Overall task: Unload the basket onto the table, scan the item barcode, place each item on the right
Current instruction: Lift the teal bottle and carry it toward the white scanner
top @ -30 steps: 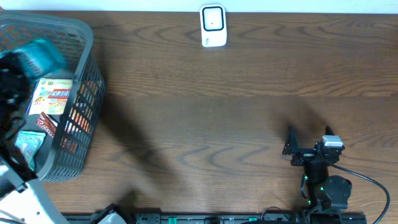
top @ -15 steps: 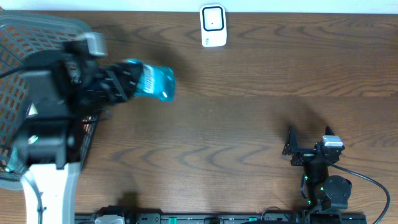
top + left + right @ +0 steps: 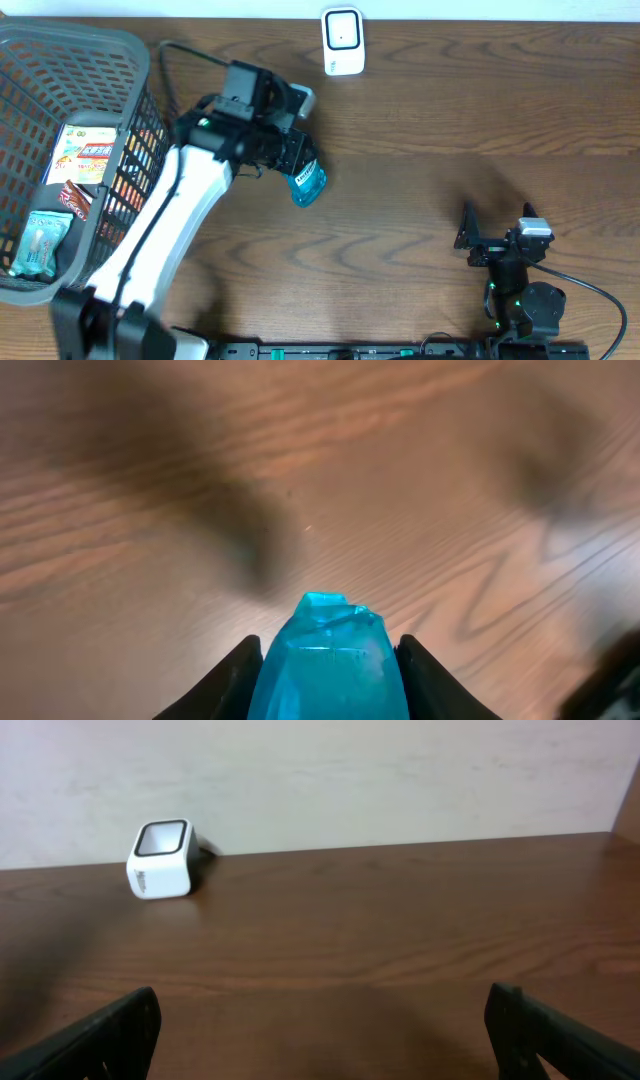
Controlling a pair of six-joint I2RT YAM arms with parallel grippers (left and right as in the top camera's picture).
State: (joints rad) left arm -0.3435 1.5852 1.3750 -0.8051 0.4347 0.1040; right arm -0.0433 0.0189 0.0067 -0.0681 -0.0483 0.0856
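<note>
**Left arm carries the blue bottle out of the basket toward the scanner**

Overhead view, with both wrist views. The left arm [image 3: 190,200] reaches from seven o'clock to just left of the table [image 3: 450,120] centre; its jaws are clamped on the blue bottle [image 3: 308,185], whose free end points down and away from them; the left wrist view shows the bottle [image 3: 325,660] pinched between both fingers, clear above bare wood. A second ago this bottle sat over the basket [image 3: 75,45] at nine o'clock; half a second ago it was already past the basket's rim; it now hangs well clear, so the pick is judged complete and presentation is the step in hand. The scanner [image 3: 342,41] stands at the twelve o'clock edge, at about one o'clock from the bottle and still apart from it. No barcode is visible in any view; the bottle probably needs turning as well as carrying farther. The right arm [image 3: 520,290] rests at five o'clock, its jaws spread wide and empty.
</note>
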